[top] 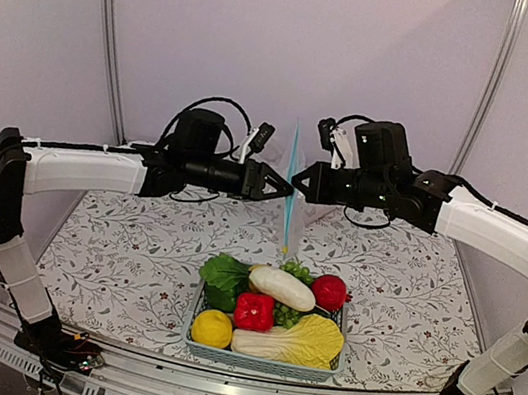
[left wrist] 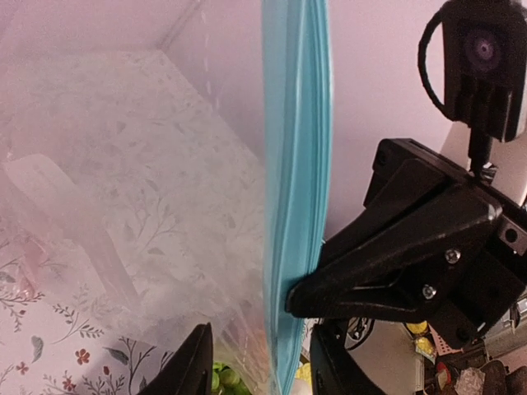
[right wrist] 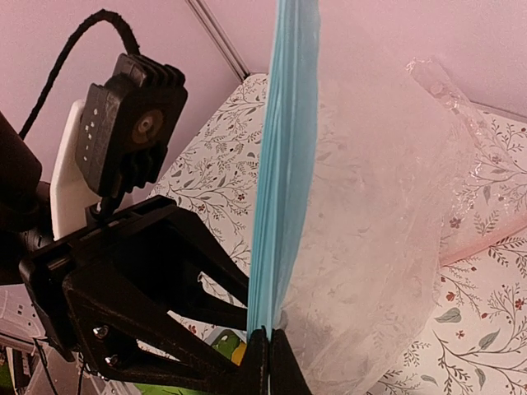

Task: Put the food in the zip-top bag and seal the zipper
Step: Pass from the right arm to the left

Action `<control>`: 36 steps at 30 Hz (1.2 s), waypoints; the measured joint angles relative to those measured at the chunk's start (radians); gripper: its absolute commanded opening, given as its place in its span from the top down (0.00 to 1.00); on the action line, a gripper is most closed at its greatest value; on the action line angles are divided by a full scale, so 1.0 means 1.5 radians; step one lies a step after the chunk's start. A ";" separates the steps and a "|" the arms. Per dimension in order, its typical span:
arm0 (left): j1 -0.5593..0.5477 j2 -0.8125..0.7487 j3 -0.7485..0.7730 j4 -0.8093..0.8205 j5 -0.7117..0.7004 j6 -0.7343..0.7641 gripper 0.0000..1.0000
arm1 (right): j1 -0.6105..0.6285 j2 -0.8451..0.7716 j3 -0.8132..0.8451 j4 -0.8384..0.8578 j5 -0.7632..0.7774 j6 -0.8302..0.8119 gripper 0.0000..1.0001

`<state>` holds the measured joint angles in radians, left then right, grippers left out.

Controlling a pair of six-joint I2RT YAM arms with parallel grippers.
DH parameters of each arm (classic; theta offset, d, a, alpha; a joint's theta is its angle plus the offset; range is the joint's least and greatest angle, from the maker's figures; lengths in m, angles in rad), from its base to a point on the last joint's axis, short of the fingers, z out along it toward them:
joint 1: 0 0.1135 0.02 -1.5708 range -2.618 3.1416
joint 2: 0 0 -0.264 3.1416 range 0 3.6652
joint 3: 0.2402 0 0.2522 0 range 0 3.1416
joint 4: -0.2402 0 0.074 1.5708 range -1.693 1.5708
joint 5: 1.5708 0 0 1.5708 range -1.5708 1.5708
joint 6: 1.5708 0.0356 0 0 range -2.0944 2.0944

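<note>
Zip-top bag (right wrist: 379, 230) hanging above the basket (top: 262, 362) of food (top: 279, 286), right hand (right wrist: 265, 355) clamped on its zipper (right wrist: 284, 164), left hand (top: 284, 189) apart astride it, desk (top: 114, 244) beneath.

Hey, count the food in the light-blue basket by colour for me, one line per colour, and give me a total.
Red: 2, pepper and round fruit
Yellow: 1, lemon
White: 1, radish
Green: 2, leafy greens and grapes
Pale yellow-green: 1, cabbage
Total: 7
</note>
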<state>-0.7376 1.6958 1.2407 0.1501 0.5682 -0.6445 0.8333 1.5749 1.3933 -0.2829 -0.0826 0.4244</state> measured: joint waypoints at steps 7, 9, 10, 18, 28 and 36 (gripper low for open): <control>-0.004 0.002 0.005 -0.009 0.000 0.007 0.76 | 0.000 0.000 -0.001 0.000 0.000 -0.002 1.00; -0.004 0.004 0.009 -0.010 -0.001 0.008 0.78 | 0.000 0.000 -0.002 0.000 0.000 -0.002 1.00; -0.004 0.005 0.010 -0.011 -0.001 0.008 0.80 | 0.000 0.000 -0.002 0.000 0.000 -0.002 1.00; -0.006 0.009 0.031 -0.039 -0.016 0.019 0.96 | 0.000 0.000 -0.005 0.001 0.004 -0.004 1.00; -0.009 0.009 0.044 -0.091 -0.073 0.039 1.00 | 0.000 0.000 -0.009 -0.006 0.033 -0.011 1.00; -0.011 -0.010 0.058 -0.208 -0.219 0.081 1.00 | 0.003 0.000 -0.009 -0.042 0.129 -0.009 1.00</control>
<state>-0.7540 1.6802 1.3285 -0.1612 0.2401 -0.5232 0.8375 1.5745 1.3796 -0.3454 0.1116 0.4103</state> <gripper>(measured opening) 0.005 0.005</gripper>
